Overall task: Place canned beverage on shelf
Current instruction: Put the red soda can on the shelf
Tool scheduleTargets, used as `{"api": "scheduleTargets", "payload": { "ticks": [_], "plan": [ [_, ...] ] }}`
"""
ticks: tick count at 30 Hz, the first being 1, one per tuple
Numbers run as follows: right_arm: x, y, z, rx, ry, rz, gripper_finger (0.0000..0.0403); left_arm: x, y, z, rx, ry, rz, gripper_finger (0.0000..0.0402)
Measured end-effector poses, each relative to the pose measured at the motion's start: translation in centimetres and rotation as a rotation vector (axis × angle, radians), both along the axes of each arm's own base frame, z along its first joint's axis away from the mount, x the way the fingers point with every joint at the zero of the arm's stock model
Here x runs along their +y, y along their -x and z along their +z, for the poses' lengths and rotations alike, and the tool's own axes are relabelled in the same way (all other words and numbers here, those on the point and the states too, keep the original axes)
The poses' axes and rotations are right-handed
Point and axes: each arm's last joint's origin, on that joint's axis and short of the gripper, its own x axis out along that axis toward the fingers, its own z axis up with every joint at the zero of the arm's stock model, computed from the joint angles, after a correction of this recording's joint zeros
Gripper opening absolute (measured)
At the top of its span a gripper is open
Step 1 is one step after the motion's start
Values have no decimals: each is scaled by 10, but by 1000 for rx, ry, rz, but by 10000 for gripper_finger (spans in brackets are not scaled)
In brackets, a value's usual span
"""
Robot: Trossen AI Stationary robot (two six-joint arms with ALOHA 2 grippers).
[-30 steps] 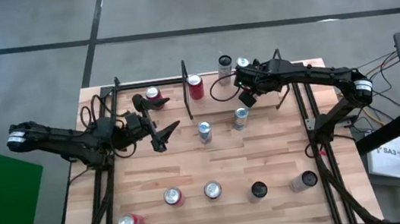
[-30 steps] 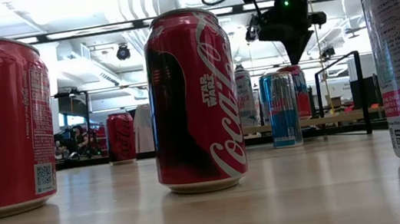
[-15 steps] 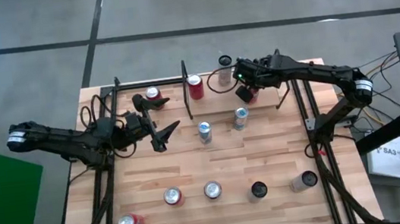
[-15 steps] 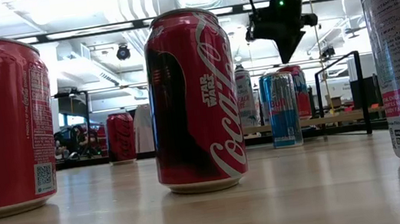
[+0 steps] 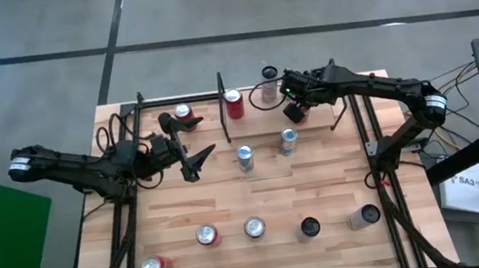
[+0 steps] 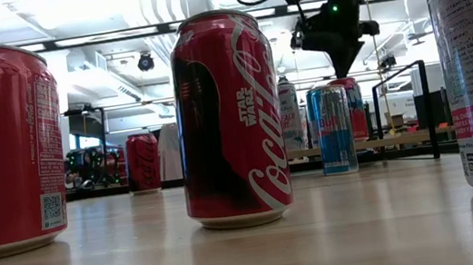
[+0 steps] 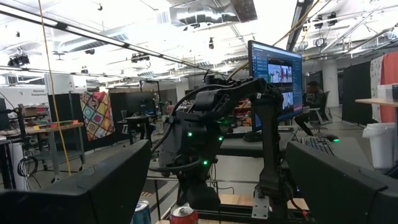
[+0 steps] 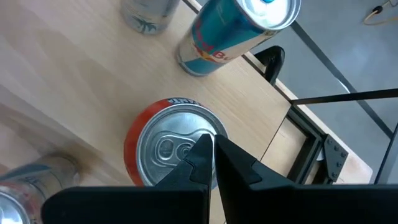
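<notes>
A red can point(image 8: 174, 152) stands upright on the shelf at the table's far side. My right gripper point(image 8: 209, 148) is shut just above its top; it also shows in the high view point(image 5: 296, 110) and the low view point(image 6: 341, 71). The shelf point(image 5: 180, 97) with its black rails stands at the far side, from the centre to the right, with one red can point(image 5: 183, 113) at its left end and another under my right gripper. My left gripper point(image 5: 187, 142) hangs open over the table's left part with nothing between its fingers point(image 7: 74, 193). My right gripper points its shut fingertips point(image 8: 202, 149) steeply down at the red can's lid point(image 8: 168, 149), beside the pull tab. I cannot tell whether they touch the lid. The can stands upright on the shelf.
A blue slim can point(image 8: 242, 31) and a pale can point(image 8: 146, 12) stand close beyond the red one. Two more slim cans point(image 5: 245, 156) point(image 5: 288, 139) stand mid-table. Several cans point(image 5: 254, 228) line the near edge. Black frame posts point(image 5: 359, 138) run along the table's right side.
My right gripper has edged a little toward the table's far edge and tipped slightly. It has stayed shut and now stands over the red can.
</notes>
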Motion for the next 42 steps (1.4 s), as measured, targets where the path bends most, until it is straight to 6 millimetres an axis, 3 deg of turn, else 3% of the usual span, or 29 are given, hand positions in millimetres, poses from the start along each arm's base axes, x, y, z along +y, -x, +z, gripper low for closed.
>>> {"api": "scheduleTargets", "payload": {
  "ticks": [10, 42],
  "plan": [
    [0, 1, -11, 14, 9, -14, 9, 0, 0, 0, 0, 0, 0, 359],
    [3, 9, -5, 79, 34, -76, 9, 0, 0, 0, 0, 0, 0, 359]
  ]
}}
